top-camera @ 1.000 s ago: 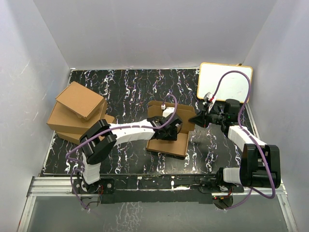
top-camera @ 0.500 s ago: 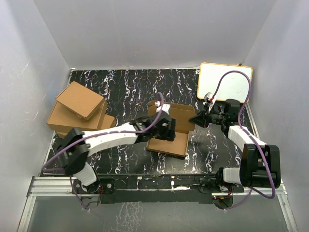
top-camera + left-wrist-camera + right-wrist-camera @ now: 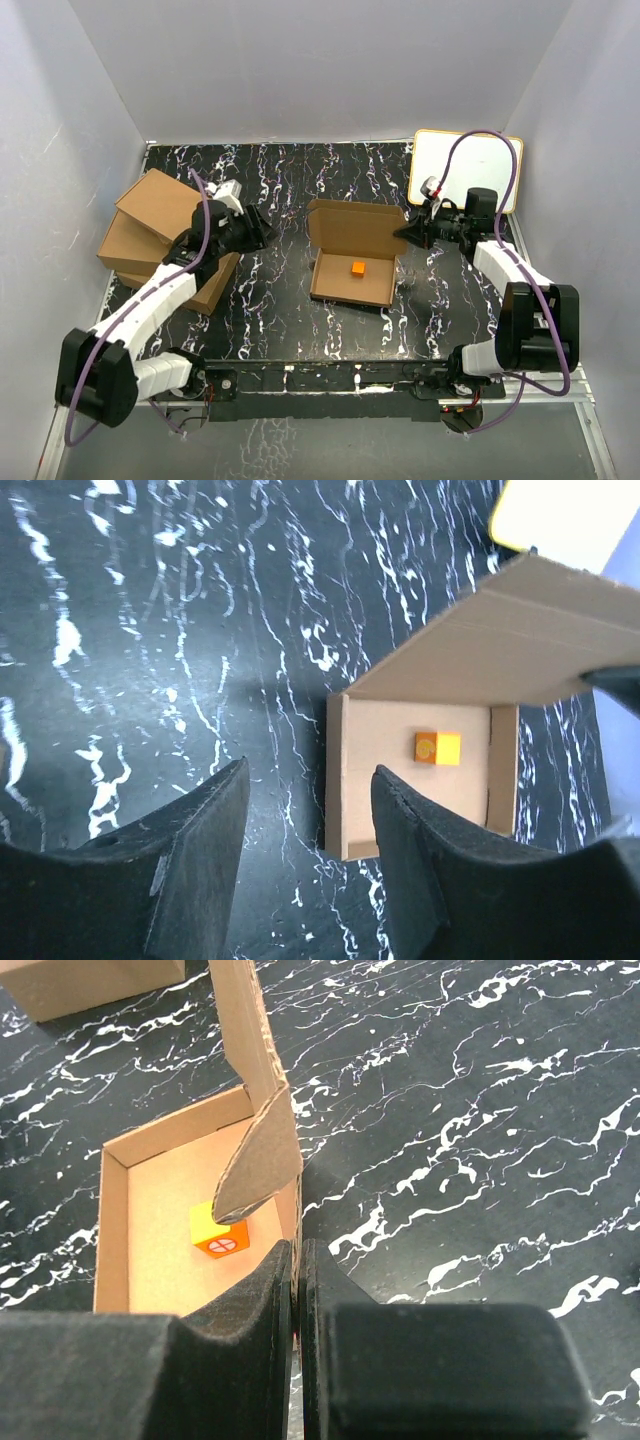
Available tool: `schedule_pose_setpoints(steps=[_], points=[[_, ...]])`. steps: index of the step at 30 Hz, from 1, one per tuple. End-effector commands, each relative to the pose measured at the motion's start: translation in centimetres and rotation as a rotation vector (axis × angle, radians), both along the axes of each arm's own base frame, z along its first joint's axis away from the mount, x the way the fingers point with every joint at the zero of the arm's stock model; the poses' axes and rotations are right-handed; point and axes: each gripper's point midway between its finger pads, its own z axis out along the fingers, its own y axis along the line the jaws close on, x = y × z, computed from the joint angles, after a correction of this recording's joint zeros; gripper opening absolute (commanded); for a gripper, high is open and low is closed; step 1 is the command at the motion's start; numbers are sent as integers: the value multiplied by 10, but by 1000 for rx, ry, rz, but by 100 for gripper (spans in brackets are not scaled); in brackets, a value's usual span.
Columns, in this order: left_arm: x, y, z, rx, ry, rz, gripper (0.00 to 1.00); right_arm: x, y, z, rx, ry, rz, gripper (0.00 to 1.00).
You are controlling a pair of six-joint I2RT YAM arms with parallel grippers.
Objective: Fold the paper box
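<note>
We see the paper box (image 3: 352, 250) at the centre of the table (image 3: 270, 300), its tray open and its lid raised along the far side, with an orange cube (image 3: 357, 268) inside. The left gripper (image 3: 260, 233) hovers released and empty to the box's left, near the stacked cardboard boxes (image 3: 160, 235). The right gripper (image 3: 405, 235) is clenched on the lid's right edge.

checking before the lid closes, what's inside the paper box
One small orange cube on the paper box floor, the rest bare. Only the spot under the cube is covered.
</note>
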Motion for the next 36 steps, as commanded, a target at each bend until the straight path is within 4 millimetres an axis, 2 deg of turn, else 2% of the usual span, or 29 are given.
schedule_pose_setpoints(steps=[1, 2, 6, 9, 12, 14, 17, 27, 28, 32, 36], points=[[0, -39, 12, -72, -159, -311, 51, 15, 7, 14, -42, -117, 72, 8], [3, -47, 22, -87, -252, -370, 52, 14, 8, 11, -44, -107, 86, 8], [18, -47, 21, -8, -427, -404, 66, 17, 12, 10, -50, -109, 123, 8], [26, -51, 15, 24, -483, -440, 73, 18, 14, 9, -48, -101, 141, 8], [36, -57, 6, 26, -469, -461, 72, 20, 15, 12, -47, -112, 153, 8], [42, -64, 0, 10, -437, -479, 68, 21, 16, 13, -47, -113, 157, 8], [48, -74, -8, -50, -379, -489, 57, 21, 17, 12, -48, -111, 160, 8], [55, -90, -17, -102, -335, -483, 45, 22, 19, 10, -52, -107, 160, 8], [56, -91, -18, -102, -331, -486, 38, 22, 19, 10, -53, -105, 159, 8], [56, -94, -21, -91, -305, -501, 26, 23, 18, 10, -55, -103, 155, 8], [56, -95, -19, -80, -308, -513, 0, 26, 17, 12, -60, -101, 143, 10]])
